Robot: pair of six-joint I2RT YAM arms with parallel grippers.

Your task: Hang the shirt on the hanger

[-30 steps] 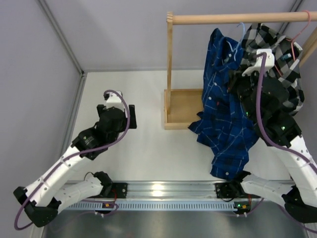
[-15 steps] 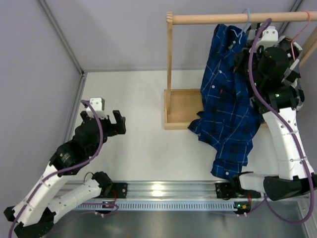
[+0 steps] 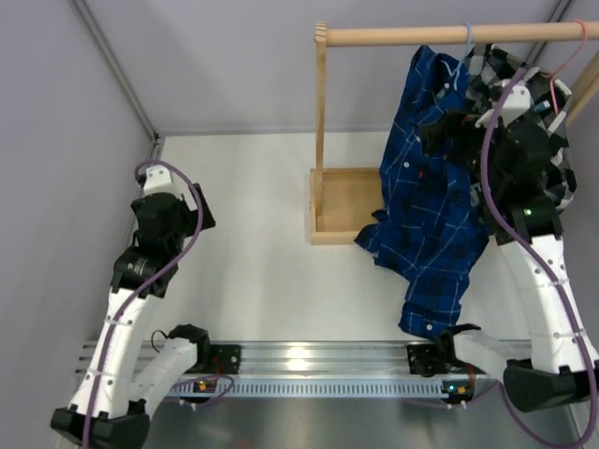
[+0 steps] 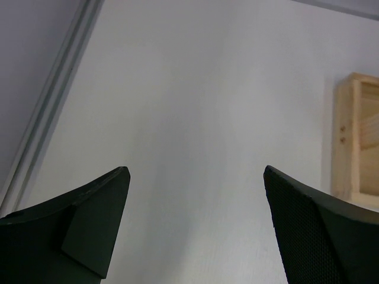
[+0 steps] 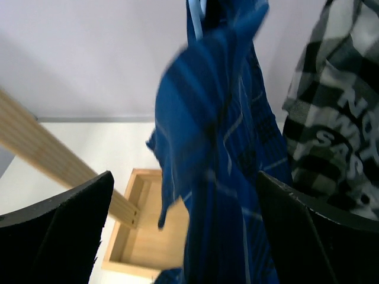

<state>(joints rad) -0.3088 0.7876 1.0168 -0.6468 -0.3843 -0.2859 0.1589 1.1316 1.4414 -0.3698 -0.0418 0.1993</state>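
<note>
Shirt: the blue shirt (image 3: 426,215) hangs from the thin blue hanger (image 3: 467,42) on the wooden bar (image 3: 402,36), at 2 o'clock over the counter (image 3: 271,271).
Long way: it runs from 12 down to 6.
Right tool (image 5: 183,177): spread wide and holding nothing, with the shirt at its 12 o'clock.
Left tool (image 4: 195,171): also spread wide, over at 9 o'clock and well apart from the shirt.
Nearer arm: the right one, so I think any fixing is its job.
Hard to see: only the hanger's hook and the upper part of its arms show. I cannot tell if both shoulders sit on it, or if the right tool touches the cloth.
</note>
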